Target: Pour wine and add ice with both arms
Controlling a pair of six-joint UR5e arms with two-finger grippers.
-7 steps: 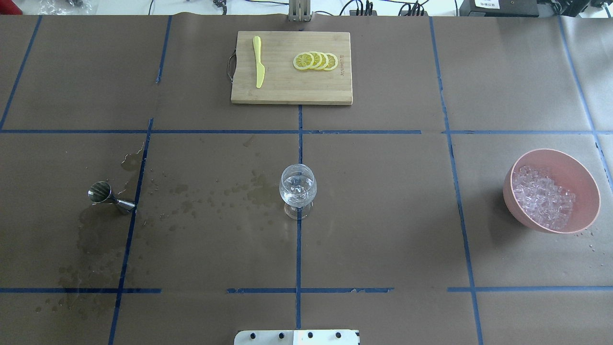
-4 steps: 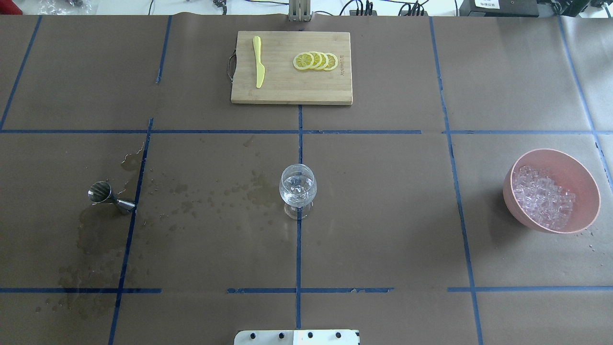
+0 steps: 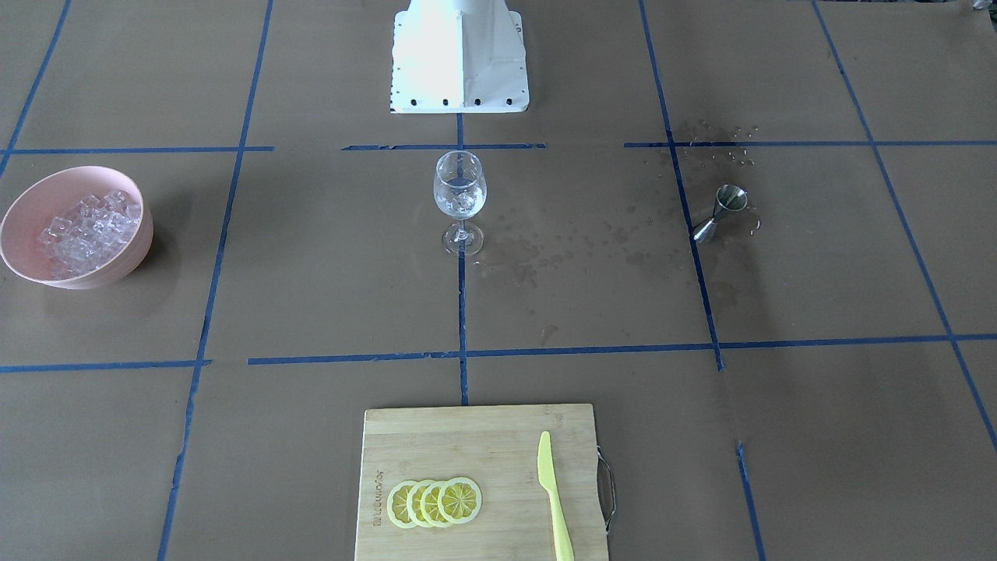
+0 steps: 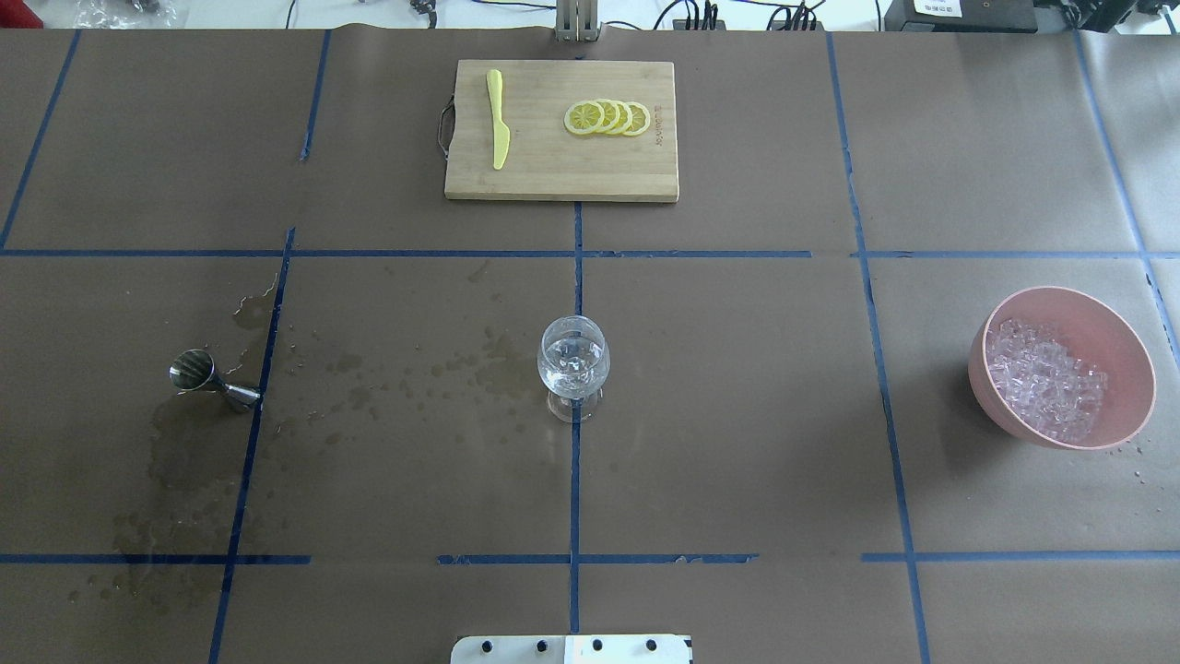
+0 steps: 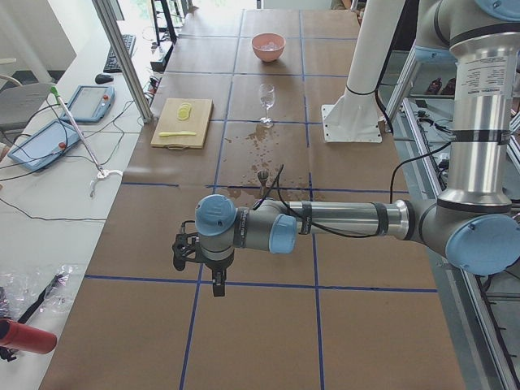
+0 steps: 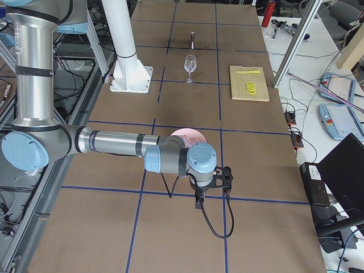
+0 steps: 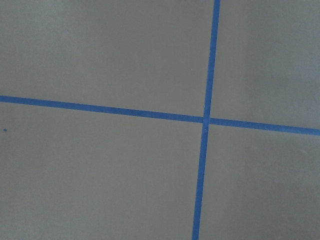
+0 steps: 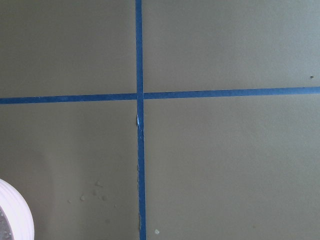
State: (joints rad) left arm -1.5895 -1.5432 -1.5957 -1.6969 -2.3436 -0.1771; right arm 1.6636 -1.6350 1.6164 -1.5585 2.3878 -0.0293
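— What colour is the table covering?
— The brown paper table top [image 4: 737, 415] carries a grid of blue tape lines [image 4: 574, 480] and darker wet blotches [image 4: 502, 355].
— And the things on it?
— A pink round plastic bowl [image 4: 1111, 337] of colourless glassy ice cubes [image 4: 1046, 387], a pale bamboo cutting board [image 4: 553, 175], yellow lemon slices [image 4: 608, 117], a lime-yellow plastic knife [image 4: 498, 120] and a silvery steel jigger [image 4: 214, 380].

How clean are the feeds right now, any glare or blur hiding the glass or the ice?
Front-facing view: the white base block is blown out, yet the wine glass and the ice in the pink bowl read sharp. Overhead view: even light, no glare on the glass, a soft shadow beside the bowl. Right wrist view: a white rim at the lower left corner is blurred.
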